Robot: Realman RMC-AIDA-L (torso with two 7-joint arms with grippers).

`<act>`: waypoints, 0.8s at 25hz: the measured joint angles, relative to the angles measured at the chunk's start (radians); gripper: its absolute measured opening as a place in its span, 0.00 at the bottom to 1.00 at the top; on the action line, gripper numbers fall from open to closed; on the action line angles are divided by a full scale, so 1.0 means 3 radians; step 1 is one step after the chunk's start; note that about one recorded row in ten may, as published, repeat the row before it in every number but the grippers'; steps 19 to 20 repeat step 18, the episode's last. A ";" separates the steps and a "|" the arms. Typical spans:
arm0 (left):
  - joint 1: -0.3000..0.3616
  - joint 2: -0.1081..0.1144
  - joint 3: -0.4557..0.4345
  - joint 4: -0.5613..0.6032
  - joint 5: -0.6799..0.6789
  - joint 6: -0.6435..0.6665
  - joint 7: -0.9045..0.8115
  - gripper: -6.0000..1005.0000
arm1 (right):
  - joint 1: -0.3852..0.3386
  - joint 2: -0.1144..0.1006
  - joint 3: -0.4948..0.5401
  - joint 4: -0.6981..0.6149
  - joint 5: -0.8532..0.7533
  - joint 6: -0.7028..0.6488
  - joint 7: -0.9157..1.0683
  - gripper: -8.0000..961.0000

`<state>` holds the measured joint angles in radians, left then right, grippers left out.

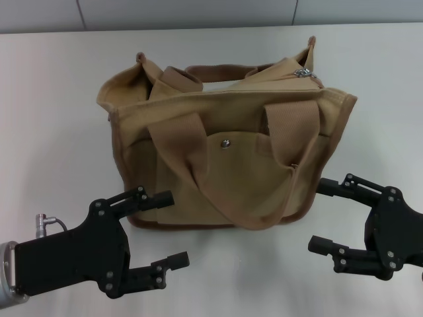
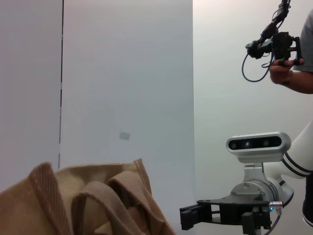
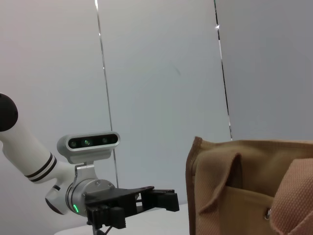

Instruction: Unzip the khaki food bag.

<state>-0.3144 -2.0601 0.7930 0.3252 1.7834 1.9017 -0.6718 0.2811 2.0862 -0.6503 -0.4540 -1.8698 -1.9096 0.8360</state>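
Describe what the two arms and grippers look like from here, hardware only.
Both the left gripper and the right gripper are matte black, with jointed linkage fingers and visible screw heads. The left wrist has a silver collar and small metal plug. The wrist views show white arm links with black bands, each carrying a grey camera bar.

The khaki food bag (image 1: 228, 142) stands on the table (image 1: 53, 99), behind and between the left claw (image 1: 168, 228) and the right claw (image 1: 324, 216).

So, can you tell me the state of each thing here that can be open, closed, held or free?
khaki food bag: upright on the table, not held
zipper pull: at the bag's right end
front pocket snap: fastened
left gripper: open, near the bag
right gripper: open, near the bag
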 joint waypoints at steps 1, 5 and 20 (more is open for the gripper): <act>0.0000 0.0000 -0.0001 0.0000 0.0000 0.0000 0.0000 0.80 | 0.0001 0.0000 0.0000 0.0000 0.0000 0.0000 0.0000 0.87; 0.0000 0.0000 -0.0014 0.0000 -0.0001 -0.0002 0.0000 0.80 | 0.0009 0.0000 0.0000 0.0000 0.0000 0.0000 0.0000 0.87; 0.0000 -0.0005 -0.0024 0.0002 -0.0005 0.0004 0.0000 0.80 | 0.0009 0.0000 0.0000 0.0005 0.0001 0.0000 0.0000 0.87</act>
